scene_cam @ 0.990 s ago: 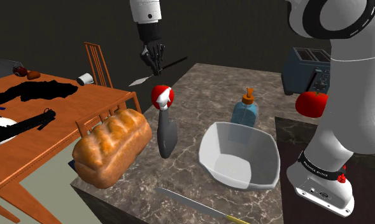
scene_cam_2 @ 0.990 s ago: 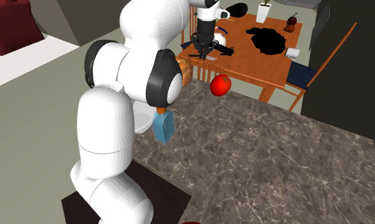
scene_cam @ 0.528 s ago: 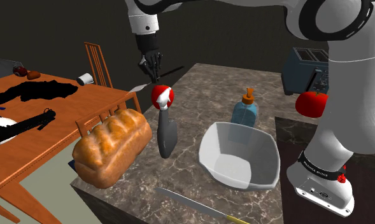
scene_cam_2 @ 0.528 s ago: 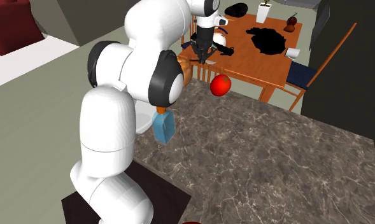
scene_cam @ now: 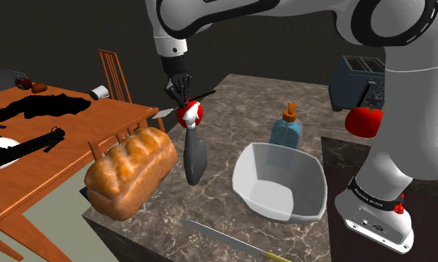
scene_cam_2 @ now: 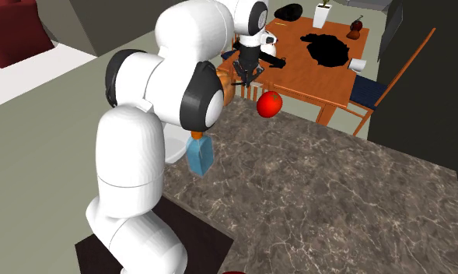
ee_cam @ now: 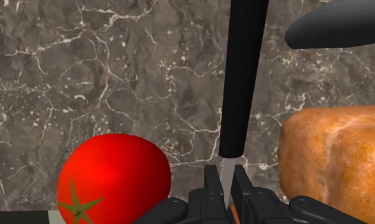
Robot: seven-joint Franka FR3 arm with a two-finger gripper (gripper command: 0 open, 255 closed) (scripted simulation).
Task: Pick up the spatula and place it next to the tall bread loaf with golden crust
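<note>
While you look over the shoulder view, you find your hand [scene_cam: 178, 89] clenched on the spatula [scene_cam: 204, 94]. It holds the spatula in the air above the far part of the marbled surface [scene_cam: 224, 201], just over a red tomato [scene_cam: 189, 113]. The long axis of the spatula lies almost level. Its black handle points to the shoulder view's right and slightly up, and its thin silver blade points to the left and a little down. In the wrist view you see the two fingers [ee_cam: 212, 181] clasp the narrow silver neck. From there the black handle runs straight away from the hand, passing between the tomato and the golden bread loaf [ee_cam: 332, 159]. The loaf lies on the surface at its near corner, apart from the spatula.
</note>
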